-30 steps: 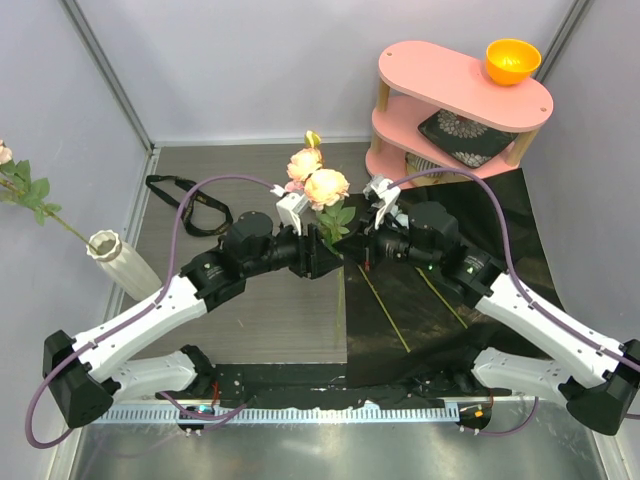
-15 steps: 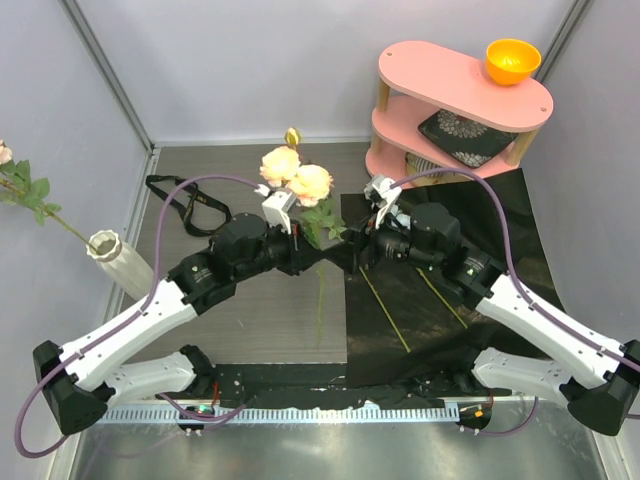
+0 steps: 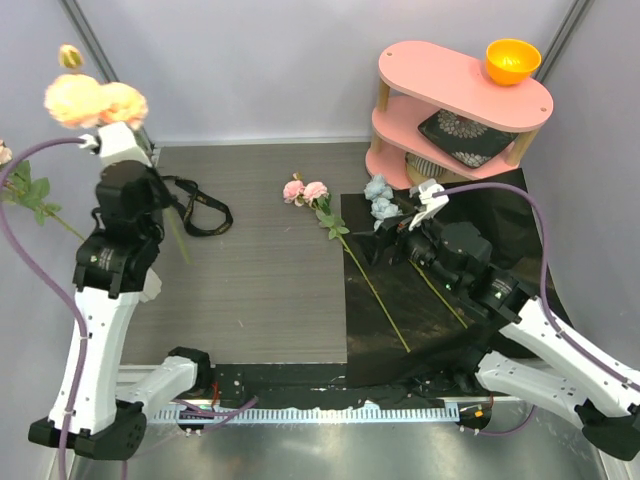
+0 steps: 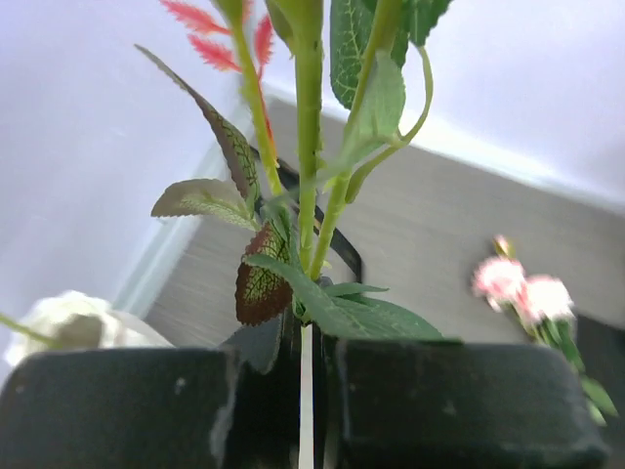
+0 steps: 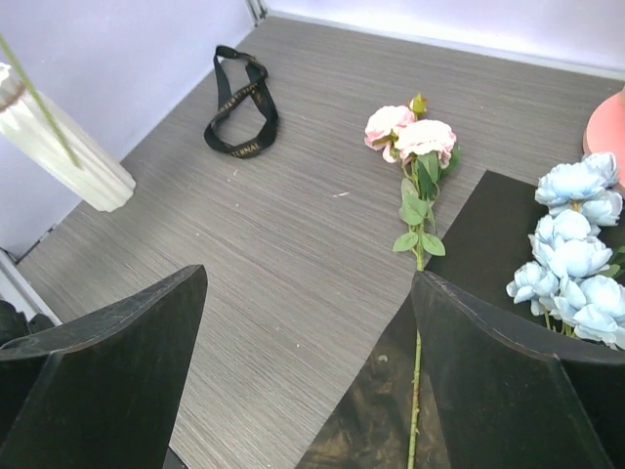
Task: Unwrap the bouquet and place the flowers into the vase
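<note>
**Peach stem aloft near the vase, two flowers left on the table**

From above, we see the left gripper [image 3: 112,135] raised at the far left, clamped on the peach flower [image 3: 95,100]. The blooms are uppermost, so the stem's foot can go down into the vase [image 5: 59,147]. We judge that to be the step in hand. In this view the vase itself is hidden behind the arm. The pink flower [image 3: 305,190] and the blue flower [image 3: 380,195] lie mid-table at the edge of the black paper [image 3: 375,340]. The ribbon [image 3: 195,205] lies discarded to their left.

At the left wrist, the jaws pinch tight on the green stem, with leaves fanning above. A pale blur at lower left is probably the vase.

At the right wrist, the right gripper [image 5: 308,371] stands wide apart, holding nothing. It sits high and faces the pink flower, well placed for the next pick. The vase shows at the left edge, with a green stem in it.
</note>
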Robot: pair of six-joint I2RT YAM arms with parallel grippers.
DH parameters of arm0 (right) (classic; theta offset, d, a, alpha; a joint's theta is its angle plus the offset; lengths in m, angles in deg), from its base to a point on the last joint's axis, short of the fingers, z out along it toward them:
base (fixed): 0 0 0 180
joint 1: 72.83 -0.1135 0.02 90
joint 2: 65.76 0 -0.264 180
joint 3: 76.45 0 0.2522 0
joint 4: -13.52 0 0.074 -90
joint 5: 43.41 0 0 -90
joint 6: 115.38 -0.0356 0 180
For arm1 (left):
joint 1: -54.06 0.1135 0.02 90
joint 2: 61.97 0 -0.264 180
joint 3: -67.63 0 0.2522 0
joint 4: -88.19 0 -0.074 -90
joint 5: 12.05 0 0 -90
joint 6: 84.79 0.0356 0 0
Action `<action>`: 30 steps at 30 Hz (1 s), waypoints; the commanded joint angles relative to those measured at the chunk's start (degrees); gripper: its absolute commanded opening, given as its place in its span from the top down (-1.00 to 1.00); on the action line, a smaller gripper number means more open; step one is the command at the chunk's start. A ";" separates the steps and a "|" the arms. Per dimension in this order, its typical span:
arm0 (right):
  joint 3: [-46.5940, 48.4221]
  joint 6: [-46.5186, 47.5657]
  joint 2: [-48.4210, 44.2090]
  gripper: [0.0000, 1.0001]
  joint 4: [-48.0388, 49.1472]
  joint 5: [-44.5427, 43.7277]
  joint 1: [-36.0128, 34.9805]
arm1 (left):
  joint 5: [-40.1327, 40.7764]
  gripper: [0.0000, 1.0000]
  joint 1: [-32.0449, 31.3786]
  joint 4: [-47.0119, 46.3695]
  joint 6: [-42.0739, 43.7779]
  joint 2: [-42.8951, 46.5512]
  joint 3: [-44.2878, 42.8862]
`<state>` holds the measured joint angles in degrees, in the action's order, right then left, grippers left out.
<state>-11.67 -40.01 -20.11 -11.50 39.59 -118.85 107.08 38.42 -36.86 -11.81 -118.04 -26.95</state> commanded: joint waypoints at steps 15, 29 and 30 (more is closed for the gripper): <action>-2.07 1.62 3.22 -0.84 2.04 0.94 0.23 | 17.63 1.00 15.28 -23.87 20.18 -2.38 -9.20; -2.16 1.80 3.40 -0.84 3.18 2.17 0.49 | 15.87 1.00 21.88 -25.19 15.80 -2.02 -1.20; -2.24 1.80 3.39 -0.84 3.09 2.26 0.49 | 16.22 1.00 21.97 -25.28 14.83 -2.02 -0.49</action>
<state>-13.96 -39.00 -16.00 -11.31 41.33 -118.61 122.86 59.60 -58.61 6.51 -120.71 -29.35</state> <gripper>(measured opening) 0.920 0.036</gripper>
